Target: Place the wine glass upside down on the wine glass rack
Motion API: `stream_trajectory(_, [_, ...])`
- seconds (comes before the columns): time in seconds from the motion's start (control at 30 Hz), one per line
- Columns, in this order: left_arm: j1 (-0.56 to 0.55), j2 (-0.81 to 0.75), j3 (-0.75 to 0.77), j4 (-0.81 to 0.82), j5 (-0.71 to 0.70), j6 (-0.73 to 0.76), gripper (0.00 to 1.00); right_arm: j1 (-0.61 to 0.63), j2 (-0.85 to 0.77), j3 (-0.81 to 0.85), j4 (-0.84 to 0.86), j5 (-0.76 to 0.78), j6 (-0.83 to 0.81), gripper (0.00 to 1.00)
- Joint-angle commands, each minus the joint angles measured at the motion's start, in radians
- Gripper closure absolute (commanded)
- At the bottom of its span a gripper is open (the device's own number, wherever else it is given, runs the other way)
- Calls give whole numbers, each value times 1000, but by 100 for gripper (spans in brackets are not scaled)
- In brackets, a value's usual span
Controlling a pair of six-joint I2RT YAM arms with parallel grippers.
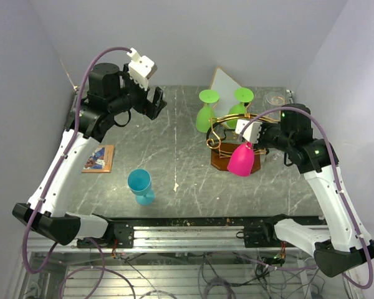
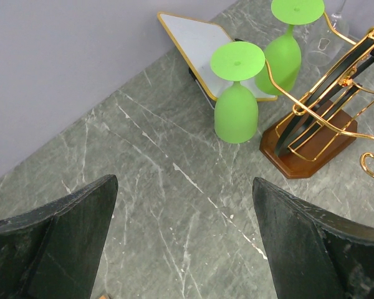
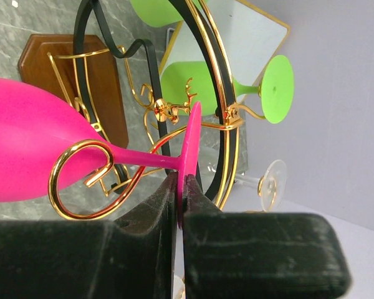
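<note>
My right gripper [image 1: 246,144] [image 3: 182,180] is shut on the flat foot of a pink wine glass [image 1: 241,160] [image 3: 31,149]. The glass hangs bowl down at the near side of the wine glass rack [image 1: 227,121] [image 3: 215,93] [image 2: 324,118], gold wire on a brown wooden base. Its stem crosses a gold curl of a rack arm. Two green glasses [image 1: 206,115] [image 2: 235,112] hang upside down on the rack's far side. My left gripper [image 1: 154,103] [image 2: 184,237] is open and holds nothing, raised over the back left of the table.
A blue glass [image 1: 140,185] stands upright at the front left. A small colourful card [image 1: 98,158] lies at the left edge. A white gold-edged panel [image 1: 224,81] leans behind the rack. A clear glass [image 1: 275,98] [image 3: 269,180] hangs upside down at the back right of the rack.
</note>
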Motion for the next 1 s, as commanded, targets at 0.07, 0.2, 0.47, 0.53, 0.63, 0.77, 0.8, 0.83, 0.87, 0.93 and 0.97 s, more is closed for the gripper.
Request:
stream_trajectory(0.07, [2,-26,-3,16,-18,16,1,-3,-25,-9,2,20,-11,100])
stream_trajectory(0.2, [2,-21,-1,17,-16,16,1,-11,-38,-18,-6,23,-19,100])
stream_trajectory(0.47, [2,-11,4,19,-11,14,1,-21,-60,-32,-20,26,-37,100])
stream_trajectory(0.53, [1,-10,3,19,-14,16,1,-24,-65,-32,-25,17,-43,100])
stream_trajectory(0.63, [3,-9,-1,19,-16,18,0,-29,-73,-32,-36,-1,-50,100])
stream_trajectory(0.77, [2,-13,-6,19,-18,20,0,-32,-83,-33,-47,-8,-59,100])
stream_trajectory(0.8, [2,-13,-8,18,-18,22,0,-34,-85,-33,-50,-9,-60,100])
stream_trajectory(0.83, [2,-14,-9,20,-19,21,0,-35,-87,-33,-53,-12,-61,100])
stream_trajectory(0.87, [1,-14,-10,20,-20,23,0,-35,-92,-34,-56,-18,-62,100])
stream_trajectory(0.93, [3,-16,-13,22,-23,25,0,-38,-97,-33,-65,-34,-66,100])
stream_trajectory(0.97, [2,-15,-14,22,-26,27,0,-39,-100,-33,-69,-47,-69,100])
